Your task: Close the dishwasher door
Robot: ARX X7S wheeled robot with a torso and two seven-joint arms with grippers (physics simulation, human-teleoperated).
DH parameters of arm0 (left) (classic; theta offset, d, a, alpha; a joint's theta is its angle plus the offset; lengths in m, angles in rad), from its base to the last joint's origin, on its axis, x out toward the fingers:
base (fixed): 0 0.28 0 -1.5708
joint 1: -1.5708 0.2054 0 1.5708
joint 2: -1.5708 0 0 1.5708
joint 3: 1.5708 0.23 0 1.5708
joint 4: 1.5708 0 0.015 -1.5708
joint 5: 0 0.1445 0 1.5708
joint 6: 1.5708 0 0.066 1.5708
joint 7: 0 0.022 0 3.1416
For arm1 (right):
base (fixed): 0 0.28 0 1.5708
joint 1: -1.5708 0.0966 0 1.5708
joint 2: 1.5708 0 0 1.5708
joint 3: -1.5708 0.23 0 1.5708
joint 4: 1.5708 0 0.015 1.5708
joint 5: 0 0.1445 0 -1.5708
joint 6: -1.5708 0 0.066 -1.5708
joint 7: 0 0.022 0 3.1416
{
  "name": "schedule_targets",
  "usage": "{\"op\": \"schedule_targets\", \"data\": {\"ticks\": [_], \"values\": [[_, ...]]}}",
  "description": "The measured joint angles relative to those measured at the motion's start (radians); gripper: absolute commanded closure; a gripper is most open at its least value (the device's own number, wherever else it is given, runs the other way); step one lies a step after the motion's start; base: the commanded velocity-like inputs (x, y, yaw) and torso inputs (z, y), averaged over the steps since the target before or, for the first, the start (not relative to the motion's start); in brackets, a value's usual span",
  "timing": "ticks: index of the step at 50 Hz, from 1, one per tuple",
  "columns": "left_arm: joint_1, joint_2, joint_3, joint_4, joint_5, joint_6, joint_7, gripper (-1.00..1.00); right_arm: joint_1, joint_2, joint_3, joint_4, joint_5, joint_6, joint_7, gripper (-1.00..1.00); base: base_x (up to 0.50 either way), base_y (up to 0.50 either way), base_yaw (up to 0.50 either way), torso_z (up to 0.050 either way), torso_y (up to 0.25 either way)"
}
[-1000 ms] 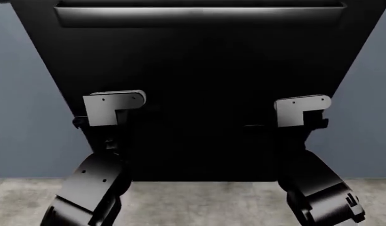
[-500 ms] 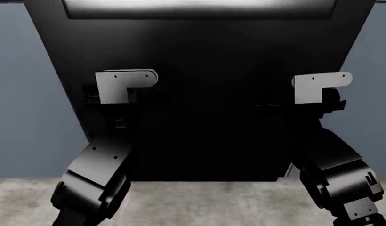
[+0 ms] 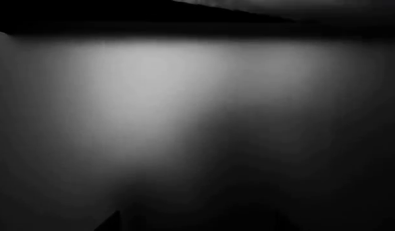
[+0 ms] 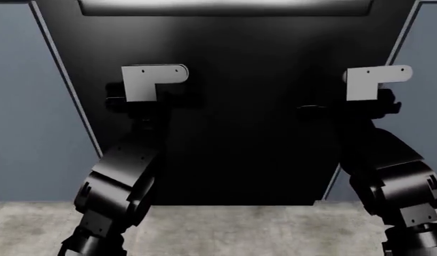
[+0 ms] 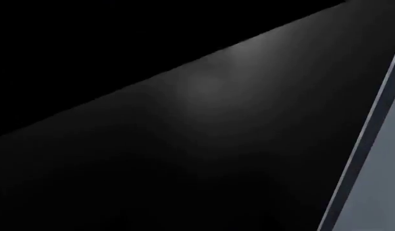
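The dishwasher door (image 4: pixel 247 122), a large glossy black panel, fills the middle of the head view, with a bright strip (image 4: pixel 226 6) along its top. Thin silver-grey edge strips (image 4: pixel 62 80) run down both of its sides. My left gripper (image 4: pixel 144 101) and right gripper (image 4: pixel 361 106) are both up against the door's face, below their white wrist brackets. Their fingers are lost in the black, so I cannot make out how the jaws stand. The left wrist view shows only the dim door surface (image 3: pixel 184 106). The right wrist view shows the door (image 5: pixel 217 120) and its silver edge (image 5: pixel 364 144).
Blue-grey cabinet fronts flank the door on the left (image 4: pixel 26 117) and right (image 4: pixel 426 106), and one shows in the right wrist view (image 5: pixel 384 192). A speckled grey floor (image 4: pixel 240 229) lies below the door's lower edge, between my two forearms.
The door has swung up and away from me, its top strip sliding toward the frame's upper edge. Both arms have risen and reached forward with it. The side edge strips now show.
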Motion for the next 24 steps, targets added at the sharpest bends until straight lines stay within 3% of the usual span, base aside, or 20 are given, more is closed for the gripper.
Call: {"op": "schedule_targets", "data": {"ticks": [24], "values": [[-0.056,0.017,-0.001,-0.044,-0.043,-0.024,-0.016,-1.0,0.026,0.025,-0.057,0.013,0.073,-0.008,0.019,-1.0,0.03,0.0,0.01,0.0,0.0]]}}
